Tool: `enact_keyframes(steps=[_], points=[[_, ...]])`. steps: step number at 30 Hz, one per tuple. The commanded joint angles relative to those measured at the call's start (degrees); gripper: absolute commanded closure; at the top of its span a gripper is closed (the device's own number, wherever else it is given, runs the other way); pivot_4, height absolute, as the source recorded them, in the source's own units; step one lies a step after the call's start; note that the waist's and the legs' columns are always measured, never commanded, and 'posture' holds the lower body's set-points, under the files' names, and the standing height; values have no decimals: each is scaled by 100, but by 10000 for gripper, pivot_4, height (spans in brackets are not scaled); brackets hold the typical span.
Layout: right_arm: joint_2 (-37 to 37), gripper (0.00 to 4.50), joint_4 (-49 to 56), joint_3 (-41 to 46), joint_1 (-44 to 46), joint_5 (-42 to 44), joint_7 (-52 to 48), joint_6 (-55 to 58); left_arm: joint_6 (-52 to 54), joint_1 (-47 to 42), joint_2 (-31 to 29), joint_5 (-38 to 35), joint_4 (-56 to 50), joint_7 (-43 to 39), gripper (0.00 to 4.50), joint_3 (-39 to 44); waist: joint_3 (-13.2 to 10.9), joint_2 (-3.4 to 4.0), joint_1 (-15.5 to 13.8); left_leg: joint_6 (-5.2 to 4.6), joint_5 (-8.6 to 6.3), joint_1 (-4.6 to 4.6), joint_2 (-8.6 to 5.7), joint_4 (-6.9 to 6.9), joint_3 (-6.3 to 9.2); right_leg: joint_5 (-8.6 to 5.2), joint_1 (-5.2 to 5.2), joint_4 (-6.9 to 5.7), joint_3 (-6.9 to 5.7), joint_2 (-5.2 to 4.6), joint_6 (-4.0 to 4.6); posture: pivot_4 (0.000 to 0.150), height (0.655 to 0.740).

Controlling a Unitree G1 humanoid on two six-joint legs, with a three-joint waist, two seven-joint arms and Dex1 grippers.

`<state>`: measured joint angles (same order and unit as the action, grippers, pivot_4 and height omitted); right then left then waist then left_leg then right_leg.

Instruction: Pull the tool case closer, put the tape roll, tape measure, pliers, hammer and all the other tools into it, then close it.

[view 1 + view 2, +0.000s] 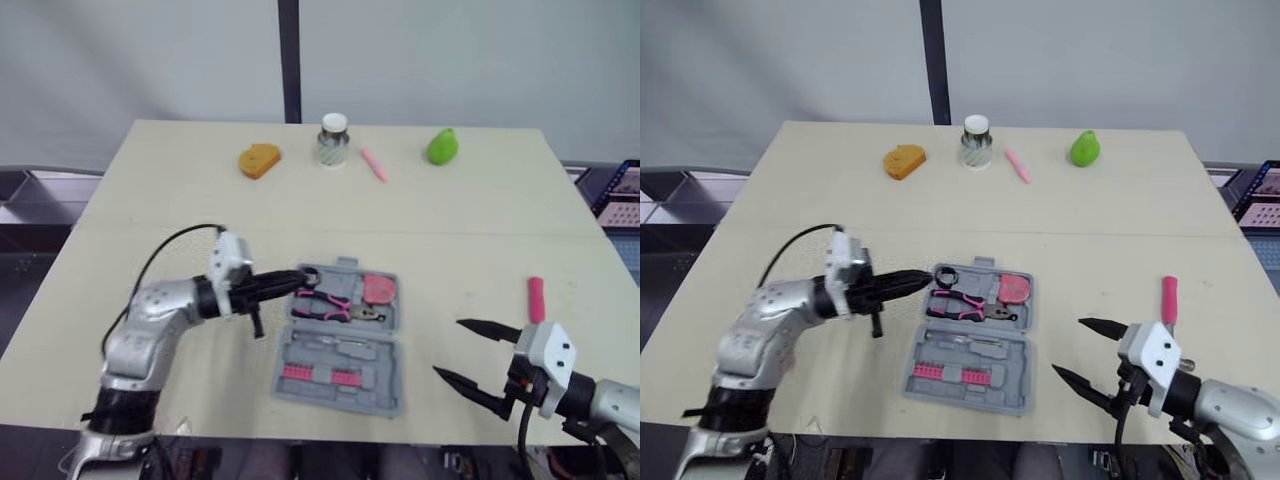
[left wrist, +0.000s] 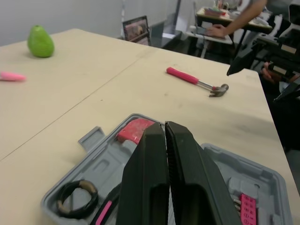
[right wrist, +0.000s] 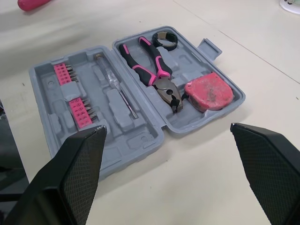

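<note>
A wide strip of bare surface (image 1: 470,240) lies open between the tool case (image 1: 384,362) and the hammer (image 1: 537,295). The left end effector (image 1: 305,277), fingers together, overhangs the case's left rear corner. The right end effector (image 1: 447,346), fingers spread, stands just in front of the hammer.

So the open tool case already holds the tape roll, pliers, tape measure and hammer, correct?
No: the hammer lies outside it on the table, as the left wrist view shows. The open tool case does hold the tape roll, pliers and tape measure.
</note>
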<state>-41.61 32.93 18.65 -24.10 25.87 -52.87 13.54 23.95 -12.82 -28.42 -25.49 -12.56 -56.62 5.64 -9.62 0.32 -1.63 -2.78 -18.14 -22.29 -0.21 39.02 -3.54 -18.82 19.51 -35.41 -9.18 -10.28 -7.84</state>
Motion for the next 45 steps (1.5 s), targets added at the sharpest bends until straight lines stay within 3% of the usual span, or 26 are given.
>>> enact_keyframes(steps=[1, 2, 4, 11, 15, 20, 45], points=[[33, 0, -11, -27, -43, 8, -82, -162, -256, 556, -294, -198, -276, 13, 43476, 624, -5, 0, 11, 0, 0, 0, 0, 0, 0, 0, 0, 0, 0, 0, 0, 1500, 6950], [45, 0, -12, -50, -78, 6, -93, -174, -372, 818, -348, -201, -275, 28, 43476, 807, -6, 1, 12, 0, -1, 0, 0, -1, 0, 0, 0, 1, 1, 0, 0, 1500, 6950], [71, 0, -11, -86, -156, -5, -103, -209, -589, 1374, -433, -205, -281, 13, 36060, 1131, -9, 0, 11, 4, -3, 0, 0, -1, 0, 0, 0, 6, 2, -1, 0, 1500, 6950], [174, 0, -52, -267, -472, -131, -102, -344, -1641, 3292, -261, -99, -393, -110, 1466, 1748, -24, -6, -8, 5, -20, -3, 3, -1, -1, -2, 0, 49, 9, -8, -1, 1500, 6950], [209, 0, -105, -322, -687, -195, -146, -455, -2253, 4096, -52, -30, -461, -127, 621, 1803, -26, -9, -41, 34, -51, -7, 4, -1, -1, -3, -3, 68, 16, -15, -1, 1500, 6950], [204, 0, -175, -338, -724, -194, -144, -501, -2614, 4408, -6, -44, -386, -78, 621, 1760, -28, -7, -62, 37, -55, -7, 12, -1, -9, -4, -2, 76, 12, -11, -2, 1500, 6950], [139, 0, -120, -154, -523, 31, 8, -104, -2167, 3931, -357, -429, -1176, 97, 621, 1460, -33, -1, -118, 29, -61, -6, 19, -1, -20, -4, 2, 79, 7, 0, -3, 1500, 6950]])
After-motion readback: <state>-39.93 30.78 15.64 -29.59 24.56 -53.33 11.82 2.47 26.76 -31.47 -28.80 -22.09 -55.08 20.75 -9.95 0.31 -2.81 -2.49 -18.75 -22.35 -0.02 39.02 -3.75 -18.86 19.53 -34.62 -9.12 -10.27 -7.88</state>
